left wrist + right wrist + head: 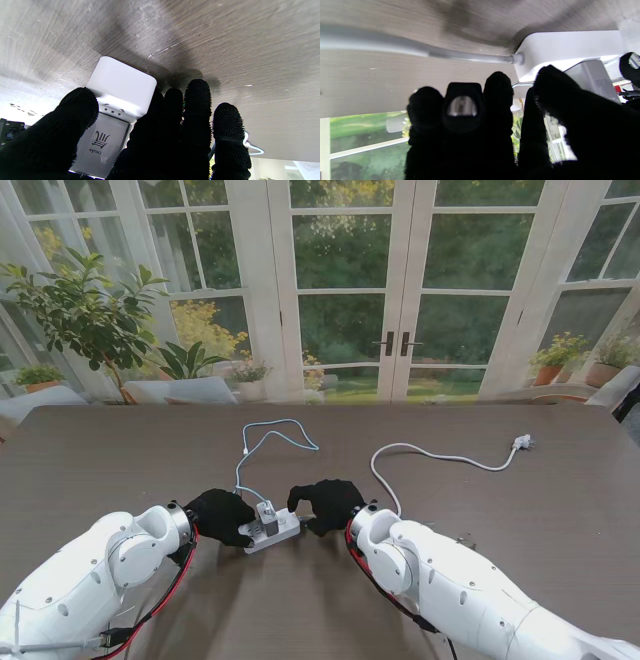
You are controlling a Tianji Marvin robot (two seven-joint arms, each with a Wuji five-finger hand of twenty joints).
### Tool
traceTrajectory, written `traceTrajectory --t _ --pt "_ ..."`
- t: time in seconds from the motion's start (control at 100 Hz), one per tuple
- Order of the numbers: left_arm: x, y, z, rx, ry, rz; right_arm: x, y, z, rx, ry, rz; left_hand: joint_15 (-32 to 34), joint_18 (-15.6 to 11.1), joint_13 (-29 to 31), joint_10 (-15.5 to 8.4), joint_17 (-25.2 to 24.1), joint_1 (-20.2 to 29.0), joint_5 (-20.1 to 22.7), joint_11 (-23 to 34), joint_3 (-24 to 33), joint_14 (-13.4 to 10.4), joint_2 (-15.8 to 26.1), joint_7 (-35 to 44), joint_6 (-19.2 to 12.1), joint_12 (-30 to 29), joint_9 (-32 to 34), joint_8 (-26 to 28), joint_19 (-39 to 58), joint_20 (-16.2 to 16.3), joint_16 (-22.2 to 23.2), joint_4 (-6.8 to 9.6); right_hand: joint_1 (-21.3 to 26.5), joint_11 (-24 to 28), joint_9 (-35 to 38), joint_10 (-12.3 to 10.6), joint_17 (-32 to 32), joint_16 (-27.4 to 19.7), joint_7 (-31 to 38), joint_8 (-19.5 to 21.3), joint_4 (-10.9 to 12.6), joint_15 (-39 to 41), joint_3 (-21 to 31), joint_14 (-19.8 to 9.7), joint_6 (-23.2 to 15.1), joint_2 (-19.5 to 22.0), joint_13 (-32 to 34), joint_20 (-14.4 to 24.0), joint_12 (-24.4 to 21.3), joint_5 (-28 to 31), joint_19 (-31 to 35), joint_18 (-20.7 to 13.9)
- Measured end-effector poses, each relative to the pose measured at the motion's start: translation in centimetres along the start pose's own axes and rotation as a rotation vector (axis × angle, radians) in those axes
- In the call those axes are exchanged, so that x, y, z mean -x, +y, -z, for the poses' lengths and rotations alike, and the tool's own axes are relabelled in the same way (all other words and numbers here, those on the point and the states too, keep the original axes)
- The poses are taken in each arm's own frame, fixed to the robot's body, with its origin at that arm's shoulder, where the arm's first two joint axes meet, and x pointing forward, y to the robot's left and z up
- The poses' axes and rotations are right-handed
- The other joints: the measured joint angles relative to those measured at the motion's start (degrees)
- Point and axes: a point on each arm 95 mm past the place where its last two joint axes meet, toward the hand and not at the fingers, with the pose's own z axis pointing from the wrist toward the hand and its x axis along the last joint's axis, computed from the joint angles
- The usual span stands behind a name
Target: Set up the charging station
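A white power strip (275,533) lies on the table between my two hands. A grey charger (267,513) stands in it, and its pale blue cable (262,442) loops away from me. My left hand (220,515) is shut on the strip's left end: the thumb (75,117) is on one side and the fingers (197,110) on the other, over the strip (122,82). My right hand (327,502) is closing at the strip's right end (570,47), not yet gripping it.
The strip's white cord (440,458) curves to the right and ends in a plug (520,443) lying loose on the table (120,450). In the right wrist view the cord (420,50) leaves the strip's end. Windows and potted plants stand behind the table's far edge.
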Motion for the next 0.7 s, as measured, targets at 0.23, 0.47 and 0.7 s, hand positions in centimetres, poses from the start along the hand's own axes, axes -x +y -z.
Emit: traceTrajectory --t 0.23,0.47,0.7 --pt "-0.1 0.0 0.1 0.003 0.000 0.003 -0.8 -0.2 0.0 -0.037 0.031 -0.004 0.0 0.0 0.0 0.0 0.0 0.0 0.0 -0.5 0.0 0.0 0.0 0.0 0.1 -0.1 -0.1 0.0 0.0 0.0 0.0 0.00 4.0 1.9 1.3 -0.3 2.3 0.0 0.0 0.0 -1.6 6.1 1.9 -0.6 -0.1 -2.8 0.0 0.7 2.4 0.0 2.5 0.0" --pt "-0.1 0.0 0.1 0.003 0.001 0.004 -1.0 -0.3 -0.6 -0.075 0.052 0.001 0.0 0.0 0.0 0.1 0.0 0.0 0.0 -0.7 0.0 0.0 -0.1 0.0 0.1 -0.1 -0.1 0.0 0.0 0.0 0.0 0.00 4.6 3.4 3.3 -0.5 3.7 0.0 0.7 0.4 -1.6 10.3 2.9 -0.9 -2.3 -3.4 0.0 0.9 3.8 -1.7 3.8 0.0" --pt "-0.1 0.0 0.1 0.003 0.001 0.005 -1.1 -0.2 -0.8 -0.087 0.052 0.013 0.0 0.0 0.0 0.1 0.0 0.0 0.0 -0.8 0.0 0.0 -0.1 0.0 0.1 -0.1 -0.2 0.0 0.0 0.0 0.0 0.00 4.6 3.8 4.1 -0.6 3.7 0.0 0.1 -0.1 -1.6 11.9 3.4 -1.0 -2.3 -3.5 0.0 1.3 4.6 -2.7 4.6 0.0"
